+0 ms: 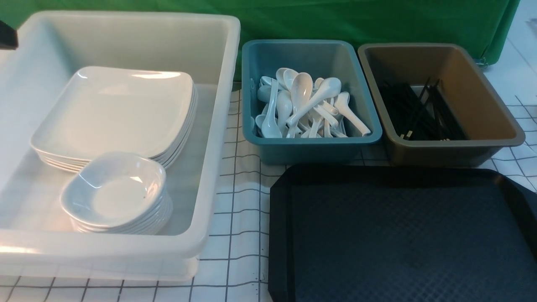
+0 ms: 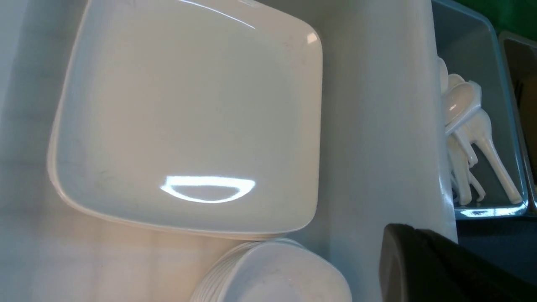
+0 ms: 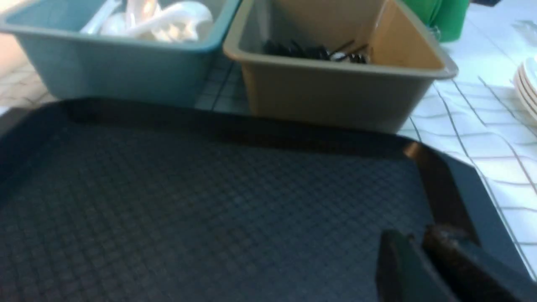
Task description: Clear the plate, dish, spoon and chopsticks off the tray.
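Left to right: white tub (image 1: pixel 218 126) held the plate (image 1: pixel 113 111) atop its stack and the dish (image 1: pixel 113 191) atop another; teal tub (image 1: pixel 310 142) held the spoon (image 1: pixel 302 90) among others; brown tub (image 1: pixel 444 144) held the chopsticks (image 1: pixel 419 111). The tray (image 1: pixel 402 235) lay bare. Left gripper (image 2: pixel 440 264) hovered over the white tub, closed and empty; right gripper (image 3: pixel 423 264), above the tray's corner, showed a narrow gap, state indeterminate. Risk: a low-moving right claw might snag the tray rim. Only the right wrist view showed further white plates (image 3: pixel 529 86) beyond the brown tub.
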Available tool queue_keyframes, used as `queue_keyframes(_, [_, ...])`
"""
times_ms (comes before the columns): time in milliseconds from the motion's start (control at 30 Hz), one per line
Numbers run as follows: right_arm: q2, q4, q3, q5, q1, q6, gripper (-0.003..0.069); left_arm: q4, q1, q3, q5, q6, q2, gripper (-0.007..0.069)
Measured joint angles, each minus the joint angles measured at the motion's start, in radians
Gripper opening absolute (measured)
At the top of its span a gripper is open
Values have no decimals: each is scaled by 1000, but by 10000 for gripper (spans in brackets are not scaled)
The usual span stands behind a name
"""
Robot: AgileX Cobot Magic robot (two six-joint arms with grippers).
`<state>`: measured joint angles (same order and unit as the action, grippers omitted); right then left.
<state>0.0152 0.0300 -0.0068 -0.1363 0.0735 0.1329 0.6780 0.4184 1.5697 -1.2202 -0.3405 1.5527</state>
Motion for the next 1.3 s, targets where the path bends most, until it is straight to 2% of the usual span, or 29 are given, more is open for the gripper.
queue_keyframes(233, [0,1,-3,-28,0,0,158,-15,-177,0,0,3,-22,5])
queue_keyframes(300, [0,1,-3,-29,0,0,161,-18,-198,0,0,3,-29,5])
queue_keyframes(367, [0,1,-3,-29,0,0,171,-50,-271,0,-1,3,-70,5])
queue_keyframes(567, [0,1,-3,-30,0,-1,180,-217,-395,-31,2,56,-221,5])
queue_keyframes(667, [0,1,-3,-30,0,-1,190,-259,-442,-132,3,65,-369,5])
queue_keyframes(867, [0,1,-3,-30,0,-1,197,-214,-452,-456,29,62,-707,5])
queue_keyframes(1033, [0,1,-3,-30,0,-1,201,-76,-453,-741,210,60,-977,5])
queue_keyframes(1233, [0,1,-3,-30,0,-1,213,17,-453,-983,607,59,-1191,5])
queue_keyframes(1300, [0,1,-3,-30,0,-1,218,27,-453,-1026,671,60,-1223,5])
